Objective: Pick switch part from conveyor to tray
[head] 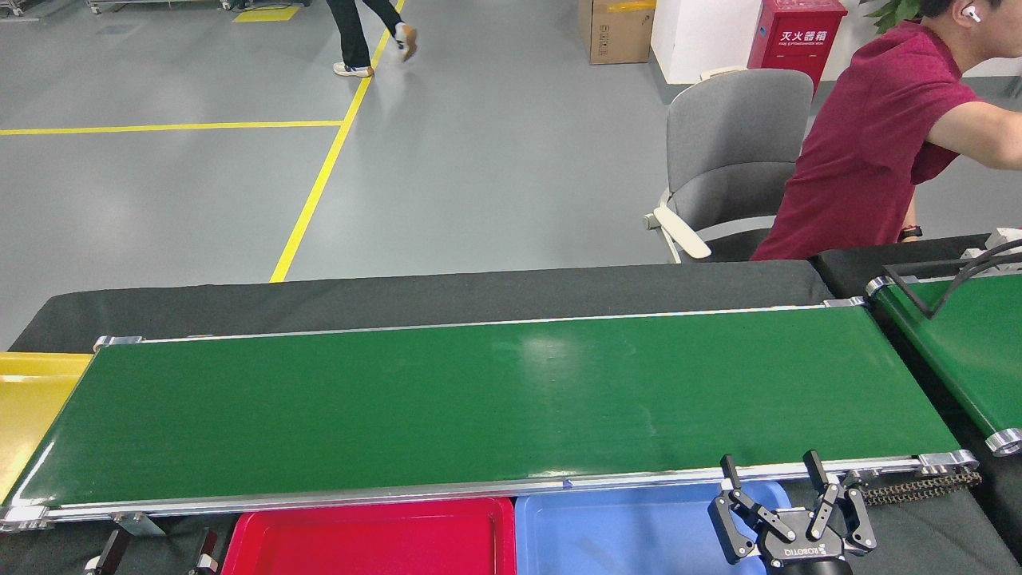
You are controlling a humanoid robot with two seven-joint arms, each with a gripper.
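The right claw, black and stamped with a maker's name, hangs with its two jointed fingers spread wide and empty over the near rail of the conveyor, above the right end of a blue tray. At the lower left only two dark tips of the left claw show at the frame's edge; whether it is spread or closed cannot be told.

Beside the blue tray lies a red tray, both smooth moulded plastic with raised rims, both bare as far as they show.

Beyond them the conveyor runs left to right, a wide matte dark-green belt with a soft sheen near its middle, framed by bright aluminium rails and corner brackets. No switch part is visible anywhere on it. A part would most likely arrive from the narrower green belt at far right, so the right arm stands nearer.

A yellow bin sits at the belt's left end, black cloth covering the worktop behind.

Farther off, a person in a maroon shirt leans rightward by a grey chair; another person walks the grey floor's yellow line.
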